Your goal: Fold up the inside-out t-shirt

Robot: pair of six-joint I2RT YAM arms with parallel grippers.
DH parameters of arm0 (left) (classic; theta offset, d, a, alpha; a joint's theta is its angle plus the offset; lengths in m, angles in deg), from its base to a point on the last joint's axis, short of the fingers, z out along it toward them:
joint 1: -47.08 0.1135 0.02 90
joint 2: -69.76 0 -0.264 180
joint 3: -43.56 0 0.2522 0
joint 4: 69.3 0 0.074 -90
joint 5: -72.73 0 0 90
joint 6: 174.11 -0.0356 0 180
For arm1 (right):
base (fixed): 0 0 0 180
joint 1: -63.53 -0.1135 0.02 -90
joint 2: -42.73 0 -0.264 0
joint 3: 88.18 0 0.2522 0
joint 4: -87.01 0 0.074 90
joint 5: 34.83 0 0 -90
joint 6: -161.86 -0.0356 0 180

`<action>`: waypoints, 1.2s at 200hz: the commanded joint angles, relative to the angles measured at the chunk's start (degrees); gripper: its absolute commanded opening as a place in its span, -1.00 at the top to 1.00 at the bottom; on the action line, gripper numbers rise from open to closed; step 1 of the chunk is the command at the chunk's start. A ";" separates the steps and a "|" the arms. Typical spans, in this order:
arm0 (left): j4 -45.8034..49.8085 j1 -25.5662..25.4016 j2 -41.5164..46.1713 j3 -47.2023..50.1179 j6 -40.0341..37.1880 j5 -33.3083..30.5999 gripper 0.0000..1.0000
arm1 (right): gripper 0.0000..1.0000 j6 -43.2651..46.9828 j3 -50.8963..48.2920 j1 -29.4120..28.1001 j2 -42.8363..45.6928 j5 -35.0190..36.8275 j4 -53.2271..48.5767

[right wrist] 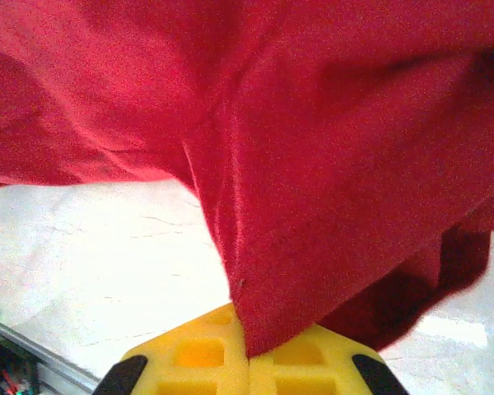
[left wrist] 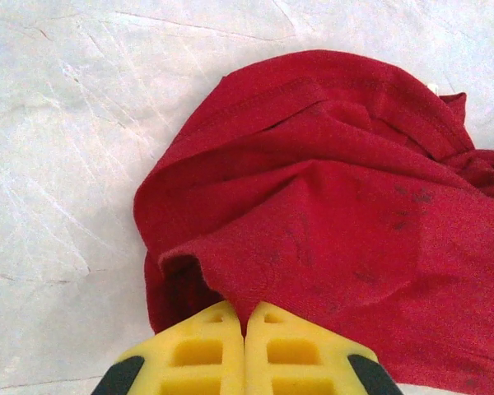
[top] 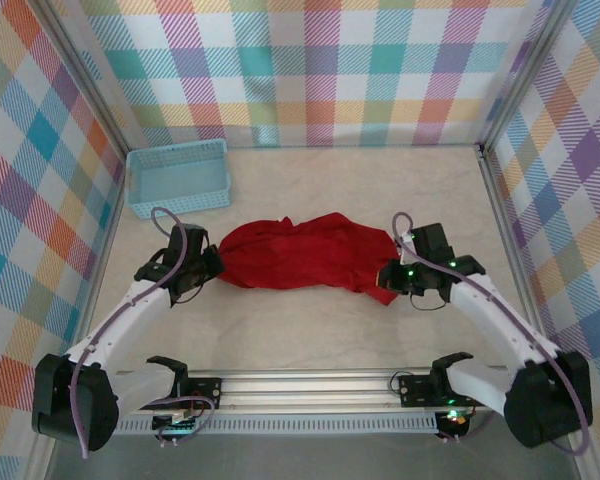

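Observation:
The red inside-out t-shirt [top: 302, 255] lies bunched in the middle of the table, stretched between the two arms. My left gripper [top: 208, 268] is at its left end, yellow fingers [left wrist: 199, 350] shut on a fold of the t-shirt [left wrist: 329, 206]. At the right end, my right gripper [top: 388, 277] is shut on a hem of the t-shirt [right wrist: 313, 164], which rises off the table from its yellow fingers [right wrist: 199, 354]. A small pale label [left wrist: 432, 87] shows at the shirt's far edge.
A light-blue basket [top: 178, 176] stands at the back left, close behind the left arm. Plaid walls enclose the table on three sides. A metal rail [top: 310, 385] runs along the near edge.

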 commanded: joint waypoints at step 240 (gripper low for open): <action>13.93 1.23 5.29 -47.55 -6.37 -4.01 1.00 | 1.00 10.24 88.79 4.52 -14.68 17.34 -30.16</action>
